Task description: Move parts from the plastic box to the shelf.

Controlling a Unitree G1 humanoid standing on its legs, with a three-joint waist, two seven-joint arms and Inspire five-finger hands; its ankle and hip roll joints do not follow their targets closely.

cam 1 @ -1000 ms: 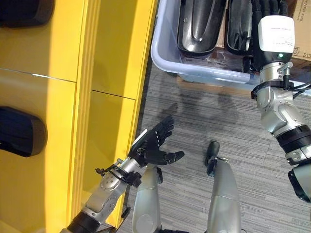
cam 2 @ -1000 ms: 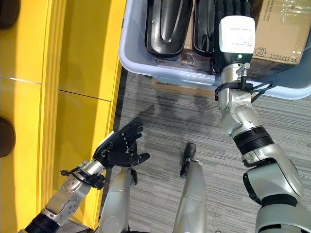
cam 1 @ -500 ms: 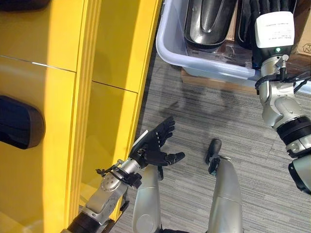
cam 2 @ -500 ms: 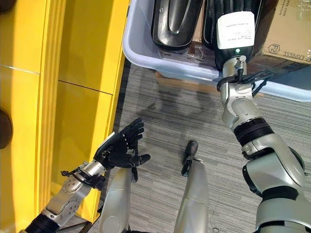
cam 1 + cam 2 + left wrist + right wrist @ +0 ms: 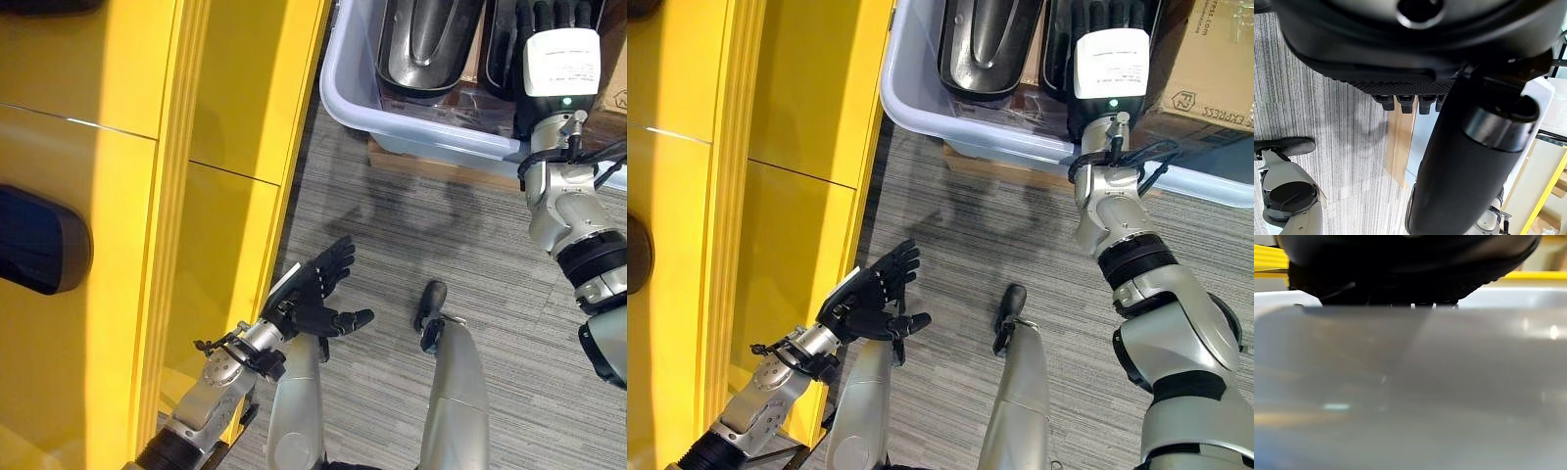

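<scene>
A: Right eye view: right hand (image 5: 1104, 39) at top centre-right, reaching into the plastic box (image 5: 921, 106); fingers lie over a black part (image 5: 1058, 49); can't tell if they're curled or straight.

B: Other part?

A: Second black part (image 5: 985, 44) just beside it, same box; yellow shelf (image 5: 745, 196) fills the left side.

B: Left hand?

A: Left hand (image 5: 867, 302) lower centre-left over grey carpet (image 5: 970, 245); fingers straight, spread, holding nothing.

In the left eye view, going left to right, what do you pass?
Black part on the shelf → yellow shelf → left hand, open over the carpet → black part in the plastic box → right hand reaching into the plastic box.
</scene>
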